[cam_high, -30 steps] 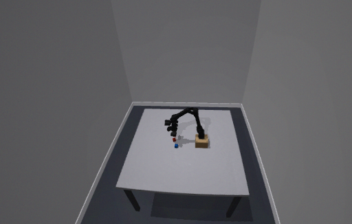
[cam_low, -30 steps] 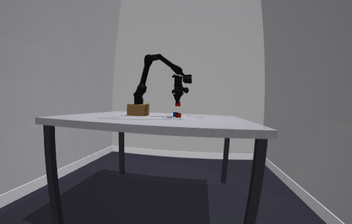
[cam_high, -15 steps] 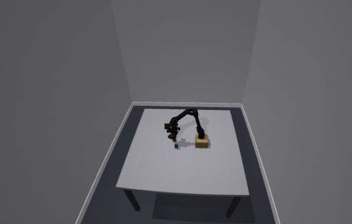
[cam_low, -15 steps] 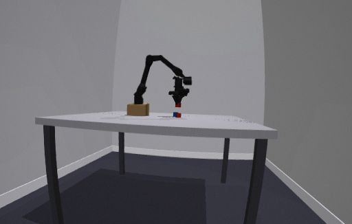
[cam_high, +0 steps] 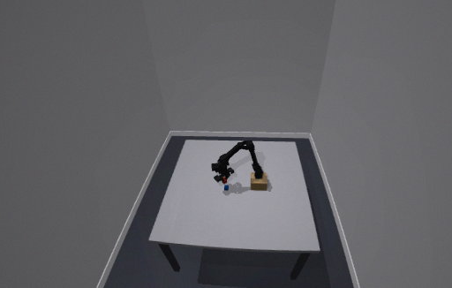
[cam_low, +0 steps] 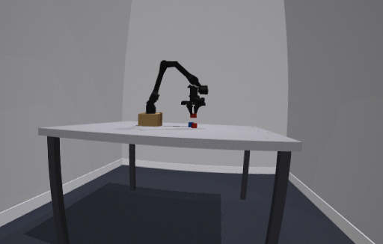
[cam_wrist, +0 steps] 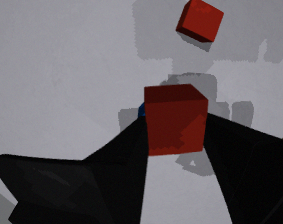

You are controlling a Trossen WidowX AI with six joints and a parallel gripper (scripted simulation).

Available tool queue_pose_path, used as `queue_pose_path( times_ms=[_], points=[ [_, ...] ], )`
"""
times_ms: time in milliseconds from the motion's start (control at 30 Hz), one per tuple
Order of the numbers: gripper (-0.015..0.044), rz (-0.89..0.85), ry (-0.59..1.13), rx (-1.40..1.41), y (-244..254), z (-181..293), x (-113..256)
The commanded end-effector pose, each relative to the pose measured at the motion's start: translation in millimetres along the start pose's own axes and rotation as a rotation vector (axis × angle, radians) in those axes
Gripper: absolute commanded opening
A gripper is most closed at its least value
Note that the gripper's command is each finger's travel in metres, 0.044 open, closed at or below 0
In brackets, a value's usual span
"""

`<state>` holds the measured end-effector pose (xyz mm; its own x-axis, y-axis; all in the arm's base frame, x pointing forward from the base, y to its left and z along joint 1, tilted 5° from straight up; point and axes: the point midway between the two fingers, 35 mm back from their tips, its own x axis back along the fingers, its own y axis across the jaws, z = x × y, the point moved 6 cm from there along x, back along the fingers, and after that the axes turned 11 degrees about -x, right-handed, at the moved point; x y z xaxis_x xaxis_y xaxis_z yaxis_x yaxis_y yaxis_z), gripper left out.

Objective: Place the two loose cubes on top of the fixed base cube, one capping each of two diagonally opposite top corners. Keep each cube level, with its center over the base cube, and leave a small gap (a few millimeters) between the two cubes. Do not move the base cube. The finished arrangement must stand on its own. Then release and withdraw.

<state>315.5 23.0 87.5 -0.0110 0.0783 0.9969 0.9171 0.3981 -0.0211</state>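
Observation:
My gripper [cam_high: 224, 176] [cam_low: 193, 113] [cam_wrist: 173, 120] points down and is shut on a red cube [cam_low: 193, 115] [cam_wrist: 172, 131], held above the table. The blue base cube [cam_high: 226, 187] [cam_low: 190, 124] stands on the table; in the wrist view only a sliver [cam_wrist: 142, 110] shows, behind the held cube and the left finger. The other red cube [cam_high: 224, 181] [cam_low: 194, 126] [cam_wrist: 202, 21] lies on the table near the blue cube, apart from it in the top view. The held cube is hard to separate from the lower red one in the top view.
The arm stands on a wooden block [cam_high: 259, 182] [cam_low: 149, 120], to the right of the cubes in the top view and left in the exterior view. All stand on a light table [cam_high: 236, 225] [cam_low: 106, 132]. Arm shadows fall around the cubes.

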Motion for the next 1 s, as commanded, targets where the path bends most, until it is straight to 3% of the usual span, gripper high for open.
queue_pose_path(
  times_ms=[0,433,967],
  points=[
    [0.0105,0.009,0.009,-0.055,0,6,-4],
    [0.0105,0.009,0.009,-0.055,0,6,-5],
    [0.0105,0.009,0.009,-0.061,1,8,-31]
  ],
)
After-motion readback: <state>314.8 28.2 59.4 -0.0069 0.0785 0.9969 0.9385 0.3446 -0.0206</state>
